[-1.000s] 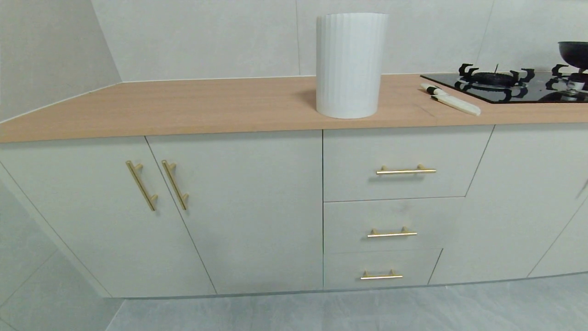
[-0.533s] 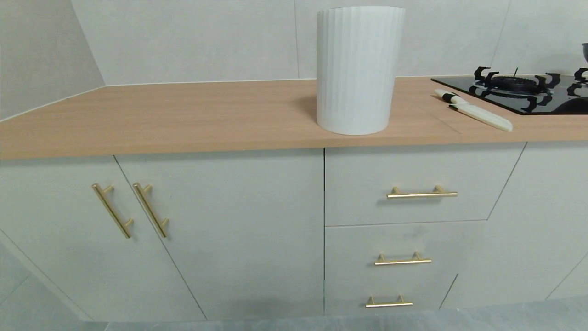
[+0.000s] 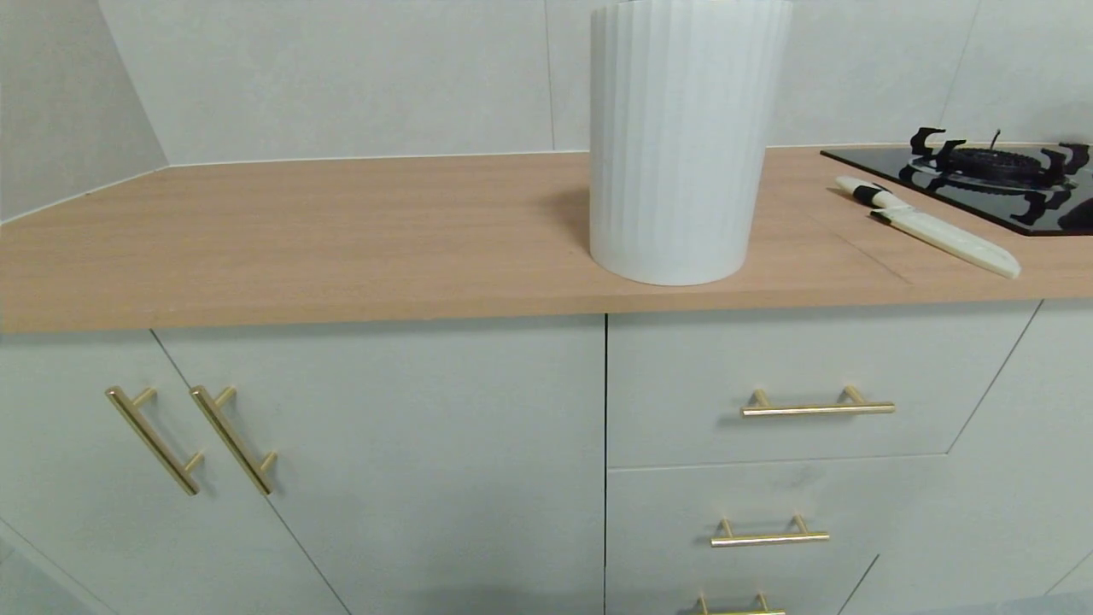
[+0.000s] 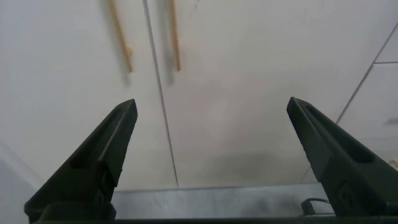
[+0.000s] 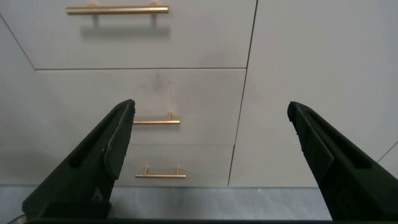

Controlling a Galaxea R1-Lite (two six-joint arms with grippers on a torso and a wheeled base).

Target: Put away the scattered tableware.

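A tall white ribbed container (image 3: pixel 679 141) stands on the wooden countertop (image 3: pixel 341 231) near its front edge. To its right a white knife (image 3: pixel 926 227) with a black band on its handle lies flat on the counter. My left gripper (image 4: pixel 211 112) is open and low, facing the double cabinet doors (image 4: pixel 205 93). My right gripper (image 5: pixel 211 112) is open too, low in front of the drawer fronts (image 5: pixel 143 99). Neither holds anything.
A black gas hob (image 3: pixel 982 171) sits at the far right of the counter. Below are two cabinet doors with gold handles (image 3: pixel 192 440) and a stack of drawers with gold handles (image 3: pixel 817 407). Grey walls back the counter and meet in a corner at the left.
The whole head view has shifted: the counter, container and knife now look closer and larger and the floor has mostly dropped out of sight, so the camera moved toward the cabinets.
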